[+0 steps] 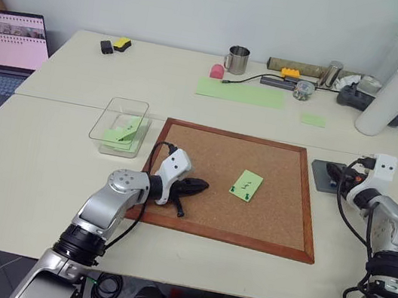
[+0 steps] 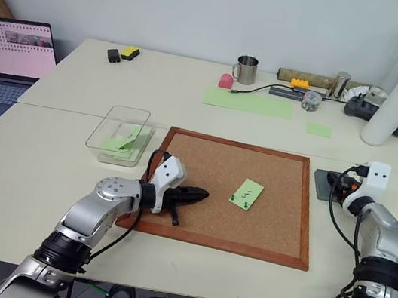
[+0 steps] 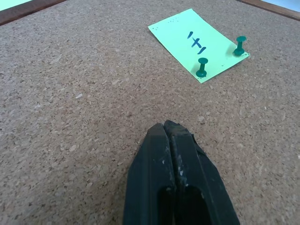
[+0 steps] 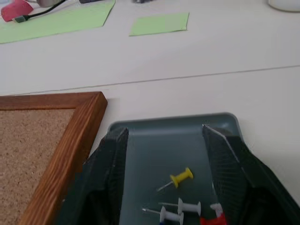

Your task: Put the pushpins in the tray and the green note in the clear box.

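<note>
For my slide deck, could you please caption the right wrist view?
Open right gripper above the grey tray holding yellow, white and red pushpins.

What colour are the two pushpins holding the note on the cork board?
Dark green pushpins, clearest in the left wrist view.

My table (image 1: 43, 169) is carrying the cork board (image 1: 281, 209), the clear box (image 1: 105, 123), and the tray (image 1: 320, 175), with a laptop (image 1: 6, 48) beside it.

The black two-fingered left gripper (image 3: 169, 127), fingers pressed together, hovers over the brown cork board (image 3: 84, 103), pointing toward the light green square paper note (image 3: 194, 41) pinned by two green plastic pushpins (image 3: 202, 68).
</note>
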Available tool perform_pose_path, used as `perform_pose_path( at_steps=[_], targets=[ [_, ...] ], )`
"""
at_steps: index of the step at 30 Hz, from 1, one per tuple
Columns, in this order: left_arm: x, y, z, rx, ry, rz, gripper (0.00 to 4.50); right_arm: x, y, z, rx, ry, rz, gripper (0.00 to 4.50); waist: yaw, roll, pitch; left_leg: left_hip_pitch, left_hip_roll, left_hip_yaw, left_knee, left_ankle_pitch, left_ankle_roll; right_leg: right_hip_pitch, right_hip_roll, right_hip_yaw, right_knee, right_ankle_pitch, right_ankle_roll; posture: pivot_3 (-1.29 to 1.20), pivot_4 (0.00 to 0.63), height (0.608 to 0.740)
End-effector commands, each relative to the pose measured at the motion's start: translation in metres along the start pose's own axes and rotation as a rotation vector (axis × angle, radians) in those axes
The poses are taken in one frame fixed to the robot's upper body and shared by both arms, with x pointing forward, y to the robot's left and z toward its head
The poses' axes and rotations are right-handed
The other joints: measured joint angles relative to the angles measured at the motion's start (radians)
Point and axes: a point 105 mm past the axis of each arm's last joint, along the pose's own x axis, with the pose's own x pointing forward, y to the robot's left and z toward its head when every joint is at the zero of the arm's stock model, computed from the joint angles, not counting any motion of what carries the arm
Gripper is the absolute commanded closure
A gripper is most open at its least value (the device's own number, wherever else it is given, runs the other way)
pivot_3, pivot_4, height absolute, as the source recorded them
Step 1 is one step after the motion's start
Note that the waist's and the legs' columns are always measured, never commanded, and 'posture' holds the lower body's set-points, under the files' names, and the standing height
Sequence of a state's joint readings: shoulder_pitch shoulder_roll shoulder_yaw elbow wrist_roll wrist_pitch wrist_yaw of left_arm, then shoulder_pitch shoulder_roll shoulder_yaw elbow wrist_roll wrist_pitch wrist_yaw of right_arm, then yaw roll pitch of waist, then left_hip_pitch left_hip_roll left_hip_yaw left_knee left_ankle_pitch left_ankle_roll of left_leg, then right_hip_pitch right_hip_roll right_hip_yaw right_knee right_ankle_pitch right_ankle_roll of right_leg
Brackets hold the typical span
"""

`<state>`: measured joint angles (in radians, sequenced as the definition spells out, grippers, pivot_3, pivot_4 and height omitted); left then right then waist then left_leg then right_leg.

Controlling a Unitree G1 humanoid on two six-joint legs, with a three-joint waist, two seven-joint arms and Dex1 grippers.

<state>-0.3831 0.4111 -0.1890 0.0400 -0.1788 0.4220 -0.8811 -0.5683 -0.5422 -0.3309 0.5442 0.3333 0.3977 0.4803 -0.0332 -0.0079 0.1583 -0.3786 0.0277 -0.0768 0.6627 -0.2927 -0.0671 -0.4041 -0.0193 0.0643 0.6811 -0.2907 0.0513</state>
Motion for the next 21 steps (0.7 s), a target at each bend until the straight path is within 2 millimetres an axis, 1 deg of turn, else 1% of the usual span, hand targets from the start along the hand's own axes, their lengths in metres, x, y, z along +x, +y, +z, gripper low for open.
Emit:
perform_pose_path(
  at_steps=[1,3,5,7,9,12,17,21],
  targets=[
    [-0.001,-0.004,-0.017,-0.032,0.061,-0.014,4.50,-0.009,0.008,0.031,-0.092,-0.100,0.063,1.87,0.000,0.000,0.000,0.000,0.000,0.000,0.000,0.000,0.000,0.000,0.000,0.000,0.000,0.000,0.000,0.00,0.150,0.740],
    [0.000,-0.004,-0.017,-0.030,0.061,-0.016,4.50,-0.015,0.022,0.032,-0.109,-0.104,0.141,1.87,0.001,0.000,0.000,0.000,0.000,0.000,0.000,0.000,0.000,0.000,0.000,0.000,0.000,0.000,0.000,0.00,0.150,0.740],
    [0.001,-0.003,-0.017,-0.028,0.060,-0.016,4.50,-0.027,0.049,0.033,-0.145,-0.098,0.285,1.87,0.002,0.000,0.000,0.000,0.000,0.000,0.000,0.000,0.000,0.000,0.000,0.000,0.000,0.000,0.000,0.00,0.150,0.740],
    [0.001,-0.003,-0.017,-0.027,0.060,-0.017,4.50,-0.045,0.081,0.030,-0.177,-0.084,0.449,1.87,0.002,0.000,0.000,0.000,0.000,-0.001,0.000,0.000,0.000,0.000,0.000,-0.001,0.000,0.000,0.000,0.00,0.150,0.740],
    [0.000,-0.003,-0.017,-0.025,0.060,-0.020,4.50,-0.062,0.109,0.025,-0.192,-0.058,0.579,1.87,0.001,0.001,0.000,0.000,0.000,-0.001,0.000,0.000,0.000,0.000,0.000,-0.001,0.000,0.000,0.000,0.00,0.150,0.740],
    [0.000,-0.004,-0.018,-0.022,0.061,-0.024,4.50,-0.080,0.142,0.011,-0.230,-0.021,0.702,1.87,0.002,0.001,0.000,0.000,0.000,-0.001,0.000,0.000,0.000,0.000,0.000,-0.001,0.000,0.000,0.000,0.00,0.150,0.740],
    [0.001,-0.004,-0.017,-0.016,0.062,-0.030,4.50,-0.091,0.178,-0.012,-0.223,0.006,0.776,1.87,0.002,0.000,0.000,0.000,0.000,-0.002,0.000,0.000,0.000,0.000,0.001,-0.001,0.000,0.000,0.000,0.00,0.150,0.740],
    [0.001,-0.004,-0.017,-0.012,0.064,-0.031,4.50,-0.091,0.197,-0.027,-0.234,0.016,0.790,1.87,0.002,0.000,0.000,0.000,0.000,-0.002,0.000,0.000,0.000,0.000,0.001,-0.002,0.000,0.000,0.000,0.00,0.150,0.740]
  ],
)
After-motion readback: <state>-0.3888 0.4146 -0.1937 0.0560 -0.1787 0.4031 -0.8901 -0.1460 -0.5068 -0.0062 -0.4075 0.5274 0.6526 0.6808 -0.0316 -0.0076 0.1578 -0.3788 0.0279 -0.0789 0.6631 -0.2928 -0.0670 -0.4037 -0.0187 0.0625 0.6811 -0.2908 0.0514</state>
